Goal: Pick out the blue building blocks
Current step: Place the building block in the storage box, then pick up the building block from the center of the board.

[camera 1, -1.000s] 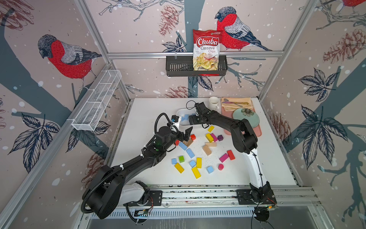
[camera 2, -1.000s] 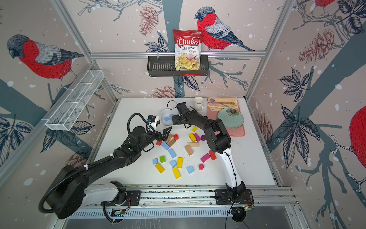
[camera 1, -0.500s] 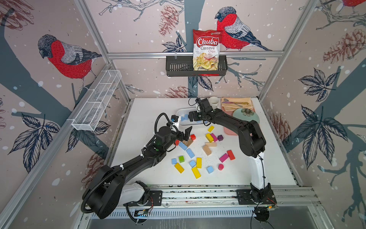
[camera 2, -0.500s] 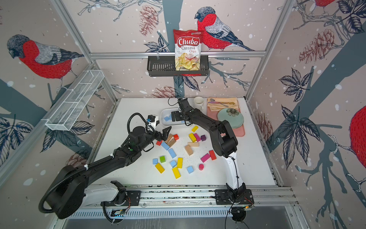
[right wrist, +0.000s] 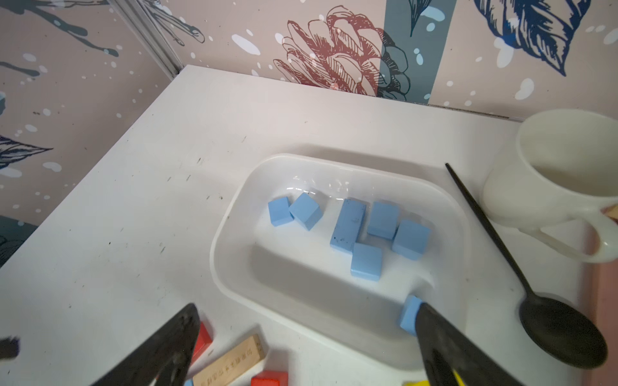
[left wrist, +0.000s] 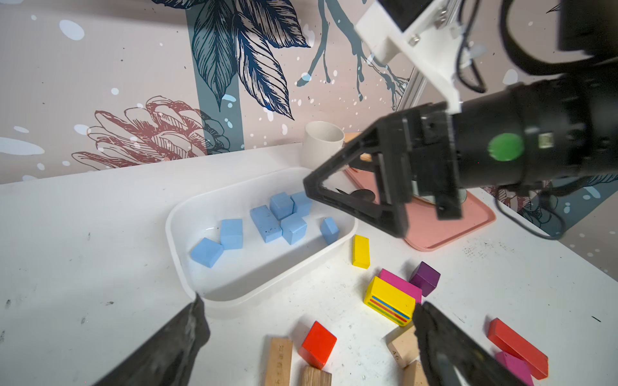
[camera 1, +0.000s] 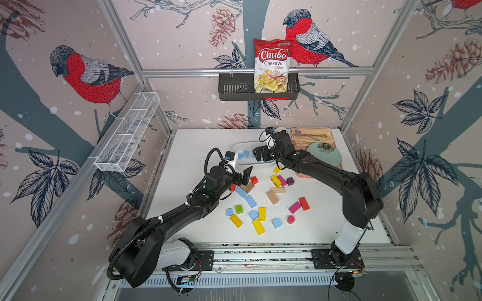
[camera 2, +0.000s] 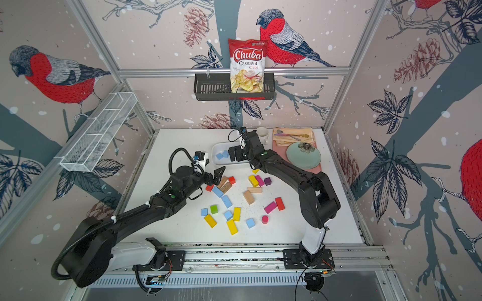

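Several blue building blocks (right wrist: 347, 225) lie in a white tray (camera 1: 241, 164) at the back of the table, seen in both top views (camera 2: 222, 155) and in the left wrist view (left wrist: 266, 223). More blue building blocks (camera 1: 250, 201) (camera 2: 226, 201) are scattered among the coloured blocks on the table. My right gripper (camera 1: 260, 156) (right wrist: 306, 307) hangs open over the tray's near side. One blue block (right wrist: 408, 314) lies in the tray well below its fingertip. My left gripper (camera 1: 245, 175) (left wrist: 307, 302) stands open and empty just in front of the tray, above a red cube (left wrist: 317, 344).
Yellow, red, pink, green, purple and plain wooden blocks (camera 1: 272, 197) are mixed with the blue ones. A white mug (right wrist: 561, 173), a black spoon (right wrist: 561, 331) and a pink tray with a teal plate (camera 2: 303, 156) stand to the right of the white tray.
The right arm has drawn back to the right, and its gripper has shifted a little rightwards over the tray. The left arm has hardly moved.
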Motion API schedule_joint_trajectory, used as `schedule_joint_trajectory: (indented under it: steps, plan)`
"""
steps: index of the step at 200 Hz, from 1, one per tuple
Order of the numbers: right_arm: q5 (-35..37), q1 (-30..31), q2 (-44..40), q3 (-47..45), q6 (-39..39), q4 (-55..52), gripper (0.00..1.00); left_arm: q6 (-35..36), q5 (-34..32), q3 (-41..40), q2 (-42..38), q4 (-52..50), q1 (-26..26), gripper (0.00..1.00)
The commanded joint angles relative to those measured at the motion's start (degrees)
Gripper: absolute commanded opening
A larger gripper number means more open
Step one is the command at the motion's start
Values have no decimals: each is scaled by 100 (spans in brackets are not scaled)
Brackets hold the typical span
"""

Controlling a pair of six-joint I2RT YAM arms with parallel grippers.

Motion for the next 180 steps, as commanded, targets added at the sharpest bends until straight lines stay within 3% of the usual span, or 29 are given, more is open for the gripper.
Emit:
schedule_joint_trajectory:
  steps: [1,83,180]
  plan:
    - [40,62,-440,-419,-334,382,99,68,167,86,47,-46,5,99]
    - [-197,220,-1980,-2201,-533,870,99,175,-92,298,210,-688,-2,98]
    - [-134,159,-2249,-2671,-574,753,99,176,-790,1980,1615,-3987,-430,94]
